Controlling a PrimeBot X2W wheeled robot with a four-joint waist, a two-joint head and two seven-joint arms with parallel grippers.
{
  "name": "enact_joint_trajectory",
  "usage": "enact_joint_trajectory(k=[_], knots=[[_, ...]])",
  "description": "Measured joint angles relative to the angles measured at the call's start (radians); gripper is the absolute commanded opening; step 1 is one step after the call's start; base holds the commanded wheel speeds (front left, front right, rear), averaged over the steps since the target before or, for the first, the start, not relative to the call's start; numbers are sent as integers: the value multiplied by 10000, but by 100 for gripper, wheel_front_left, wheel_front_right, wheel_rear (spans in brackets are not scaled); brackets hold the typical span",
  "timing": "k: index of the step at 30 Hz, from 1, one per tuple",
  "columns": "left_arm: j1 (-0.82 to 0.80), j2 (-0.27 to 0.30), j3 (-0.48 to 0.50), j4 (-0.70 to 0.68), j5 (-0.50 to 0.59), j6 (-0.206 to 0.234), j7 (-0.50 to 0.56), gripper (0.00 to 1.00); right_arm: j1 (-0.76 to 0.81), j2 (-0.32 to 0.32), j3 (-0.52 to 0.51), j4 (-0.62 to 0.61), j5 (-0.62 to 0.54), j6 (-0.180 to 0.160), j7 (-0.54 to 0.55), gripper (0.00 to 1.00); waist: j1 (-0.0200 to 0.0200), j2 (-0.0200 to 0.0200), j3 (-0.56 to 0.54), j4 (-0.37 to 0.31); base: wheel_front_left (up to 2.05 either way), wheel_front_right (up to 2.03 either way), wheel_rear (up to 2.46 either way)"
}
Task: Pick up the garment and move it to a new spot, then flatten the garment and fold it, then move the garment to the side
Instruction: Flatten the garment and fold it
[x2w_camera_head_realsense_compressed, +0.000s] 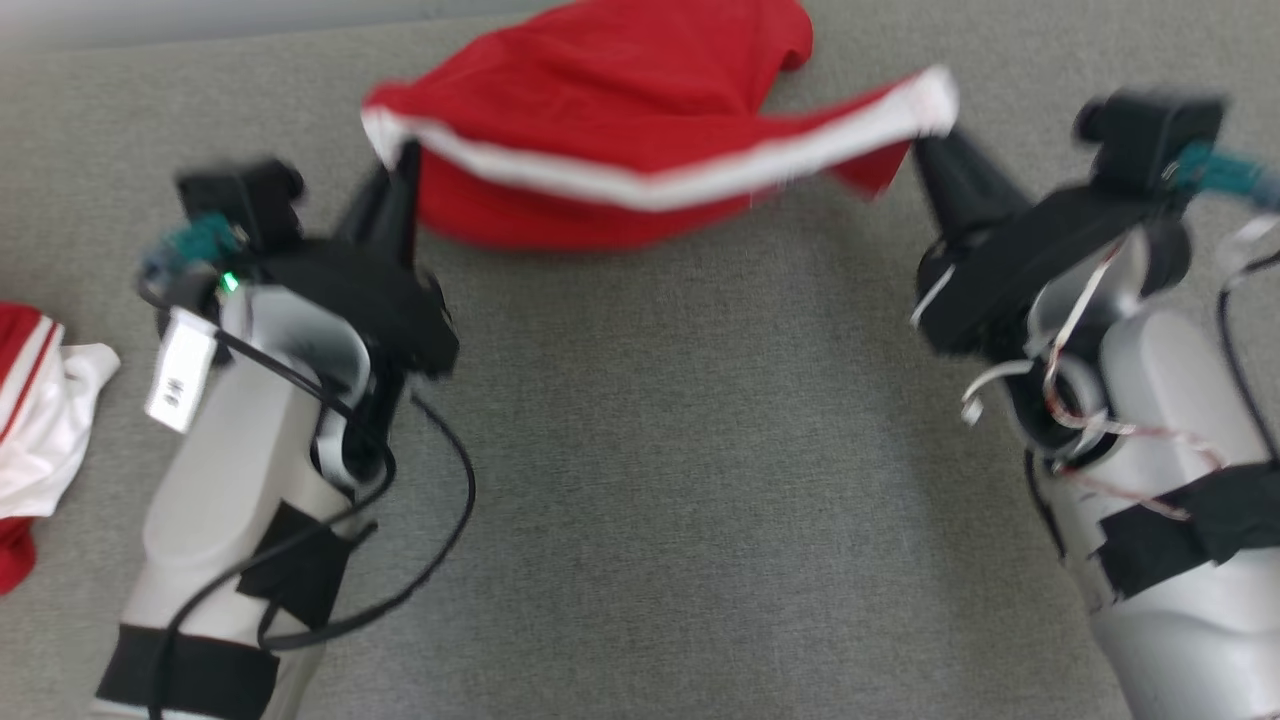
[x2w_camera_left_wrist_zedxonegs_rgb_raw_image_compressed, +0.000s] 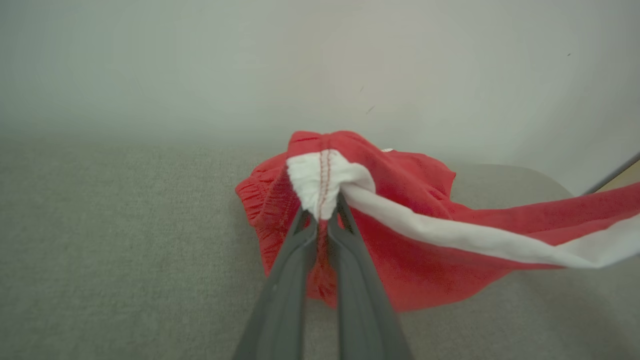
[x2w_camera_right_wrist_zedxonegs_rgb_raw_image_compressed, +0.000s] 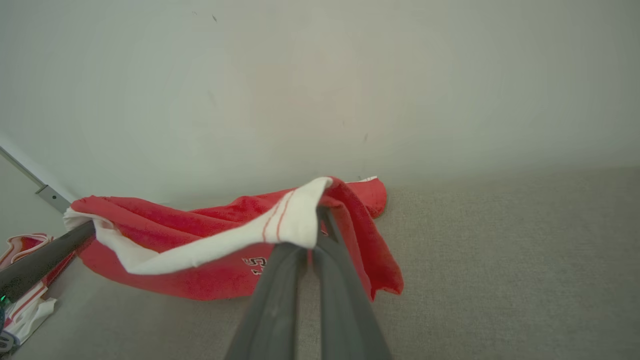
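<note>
This looks like a robotics lab or test bench rather than a home. The work surface (x2w_camera_head_realsense_compressed: 700, 500) is a flat spread of plain grey cloth. At twelve o'clock it meets a pale, plain wall (x2w_camera_left_wrist_zedxonegs_rgb_raw_image_compressed: 300, 60) with a few small marks on it. The robot's forearms carry patches of black tape (x2w_camera_head_realsense_compressed: 300, 575), loose cables (x2w_camera_head_realsense_compressed: 445, 500) and thin wires (x2w_camera_head_realsense_compressed: 1075, 400). A red-and-white garment (x2w_camera_head_realsense_compressed: 600, 130) is at twelve o'clock on the cloth, and a second garment (x2w_camera_head_realsense_compressed: 35, 420) in the same colours lies at nine o'clock.
</note>
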Motion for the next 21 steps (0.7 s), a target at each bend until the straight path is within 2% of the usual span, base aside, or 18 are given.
enact_joint_trajectory(k=[5, 9, 15, 21], knots=[[170, -31, -209, 708, 2, -343, -299, 0, 422, -46, 268, 268, -19, 121, -4, 0, 0, 0, 145, -184, 0, 0, 0], [180, -188, -247, 1099, -2, -428, -686, 0, 1121, -362, 351, 242, -86, 178, -21, 0, -2, 0, -15, -295, 0, 0, 0], [1073, -153, -529, 1361, 29, -633, -1498, 0, 2491, -426, 313, -232, 144, 265, -408, 0, -3, -1, -683, -291, 0, 0, 0], [1907, -165, -884, 1574, 117, -769, -1779, 0, 3813, -623, 134, -504, 144, 265, -606, 0, -4, -2, -1404, -212, 0, 0, 0]])
